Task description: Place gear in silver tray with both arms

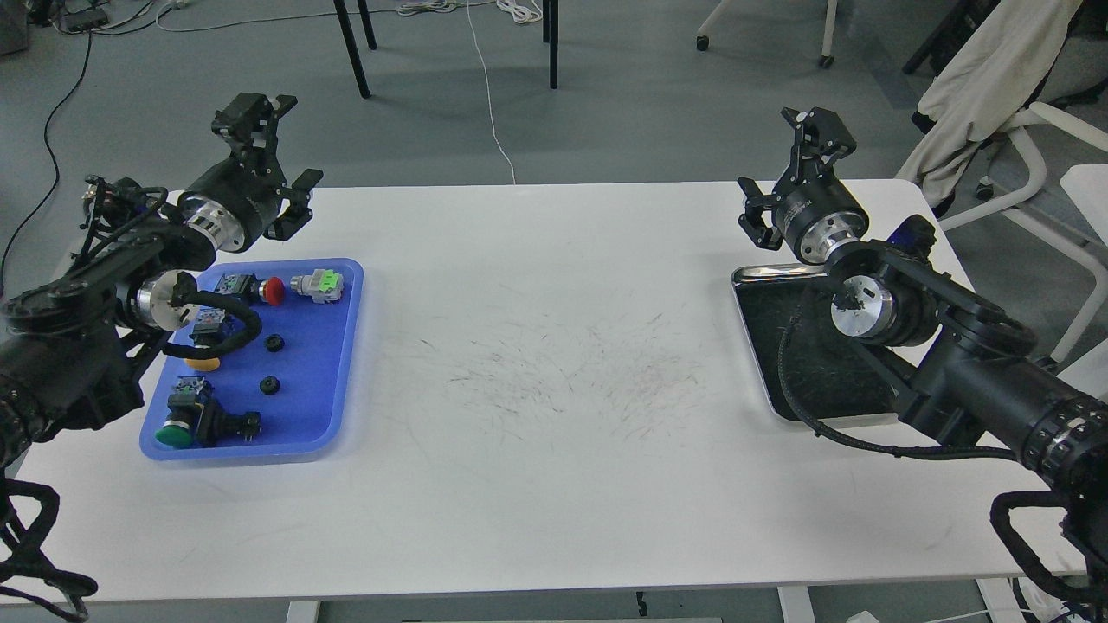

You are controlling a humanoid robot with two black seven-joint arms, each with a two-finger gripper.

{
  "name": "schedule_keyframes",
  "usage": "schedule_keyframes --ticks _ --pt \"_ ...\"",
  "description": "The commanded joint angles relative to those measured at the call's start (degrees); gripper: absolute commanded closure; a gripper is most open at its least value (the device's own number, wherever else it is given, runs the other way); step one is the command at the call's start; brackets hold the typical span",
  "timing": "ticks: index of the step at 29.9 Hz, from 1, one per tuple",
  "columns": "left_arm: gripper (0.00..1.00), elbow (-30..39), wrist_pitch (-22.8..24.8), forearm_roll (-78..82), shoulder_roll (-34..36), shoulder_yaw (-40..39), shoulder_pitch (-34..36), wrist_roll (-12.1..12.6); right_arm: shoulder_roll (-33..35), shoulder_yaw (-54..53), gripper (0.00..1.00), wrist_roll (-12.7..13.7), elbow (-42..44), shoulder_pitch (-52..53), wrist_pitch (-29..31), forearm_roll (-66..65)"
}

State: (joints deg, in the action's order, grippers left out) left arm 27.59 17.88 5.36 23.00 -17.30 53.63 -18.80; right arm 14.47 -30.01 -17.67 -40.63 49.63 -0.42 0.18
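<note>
Two small black gears, one (274, 343) just above the other (269, 383), lie in the blue tray (342, 363) at the table's left. The silver tray (756, 355) lies at the right side, its dark bottom partly hidden by my right arm. My left gripper (279, 160) hangs over the blue tray's far edge, open and holding nothing. Above the far left corner of the silver tray, my right gripper (782, 173) is also open and holds nothing. Both grippers are apart from the gears.
The blue tray also holds several push-button switches: a red one (272, 291), a green-tabbed one (318, 285) and a green-capped one (176, 433). A scuffed white table (554, 363) spans the view. Beyond it stand chair legs, floor cables and a white chair with a beige coat (987, 86).
</note>
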Motion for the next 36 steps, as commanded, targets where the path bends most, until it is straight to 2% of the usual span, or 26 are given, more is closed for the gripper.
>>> schedule_keyframes --ticks 1,4,7,13,19,29,36 --pt "0.01 0.01 0.05 0.0 0.03 0.07 -0.02 -0.53 0.12 0.04 0.02 0.01 0.03 0.37 -0.1 0.0" --pt "0.01 0.01 0.13 0.0 0.03 0.25 -0.11 -2.29 0.12 0.13 0.02 0.09 0.03 0.38 -0.1 0.0" --pt "0.01 -0.08 0.92 -0.18 0.29 -0.02 -0.02 -2.56 0.12 0.13 0.02 0.01 0.03 0.38 -0.1 0.0" --pt "0.01 -0.79 5.67 -0.62 0.91 -0.02 0.24 -3.17 0.03 0.04 0.02 0.01 -0.06 0.38 -0.19 0.0" --pt "0.01 -1.66 7.08 -0.79 1.0 -0.02 0.07 -9.2 -0.06 0.13 0.02 0.01 -0.24 0.38 -0.28 0.0" --pt "0.01 -2.1 4.53 -0.62 0.82 0.69 -0.29 -9.2 -0.49 0.13 0.02 -0.08 -0.15 0.29 -0.54 0.0" --pt "0.01 -2.1 4.53 -0.53 0.73 0.69 -0.29 -9.2 -0.49 0.13 0.02 0.01 -0.24 0.29 -0.63 0.0"
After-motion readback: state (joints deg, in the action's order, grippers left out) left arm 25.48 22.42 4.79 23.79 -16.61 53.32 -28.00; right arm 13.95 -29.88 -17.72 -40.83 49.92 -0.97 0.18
